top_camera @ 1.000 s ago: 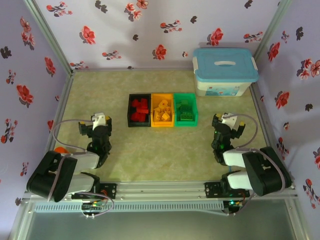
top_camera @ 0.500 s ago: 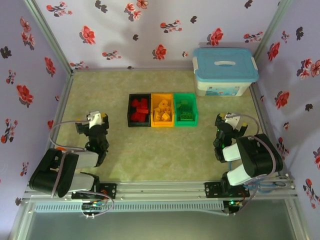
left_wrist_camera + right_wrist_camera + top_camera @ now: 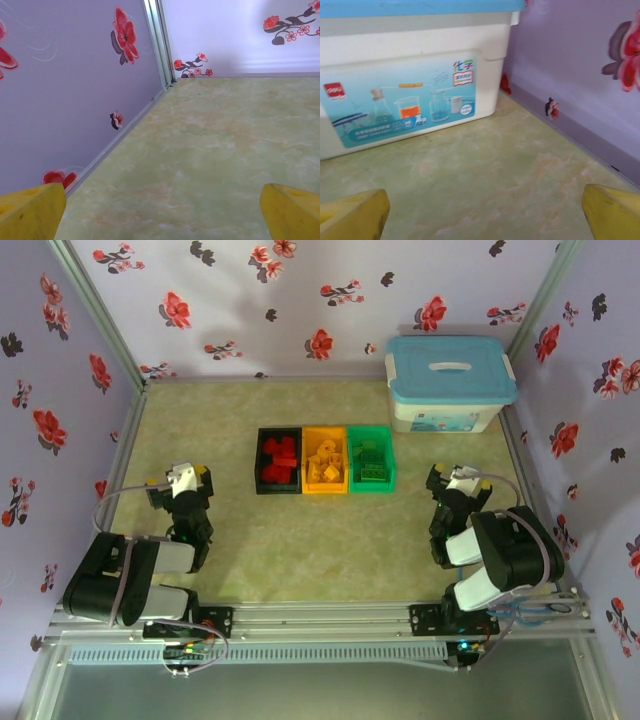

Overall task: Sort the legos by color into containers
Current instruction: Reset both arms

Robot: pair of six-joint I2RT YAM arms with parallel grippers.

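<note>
Legos point(image 3: 280, 455) lie sorted inside the three containers, which stand touching side by side in a row at the middle of the table point(image 3: 300, 560). Red bricks sit in the black bin point(image 3: 259, 462), yellow-orange bricks in the yellow-orange bin point(image 3: 325, 489), and green bricks in the green bin point(image 3: 391, 466). Every brick that can be made out from above lies inside a bin of its matching colour. Single bricks are too small to count.

The left gripper point(image 3: 180, 482) sits low near its own base, well apart from the bins on their left. In the left wrist view its yellow fingertips point(image 3: 30, 212) stand wide apart at the bottom corners, with nothing but table between them, so it is spread and holds nothing. The right gripper point(image 3: 455, 483) sits likewise near its base, to the right of the green bin and short of the white box point(image 3: 450, 390) with the light-blue lid. Its fingertips point(image 3: 352, 215) are also spread wide, with bare table between them and the box's printed label ahead.

Judging by this layout, the sorting step itself looks complete but the right arm is still moving. If anything is left, the next move calls for a check of the table edges near the arm bases for a stray brick. Otherwise, both arms need only come to rest.
</note>
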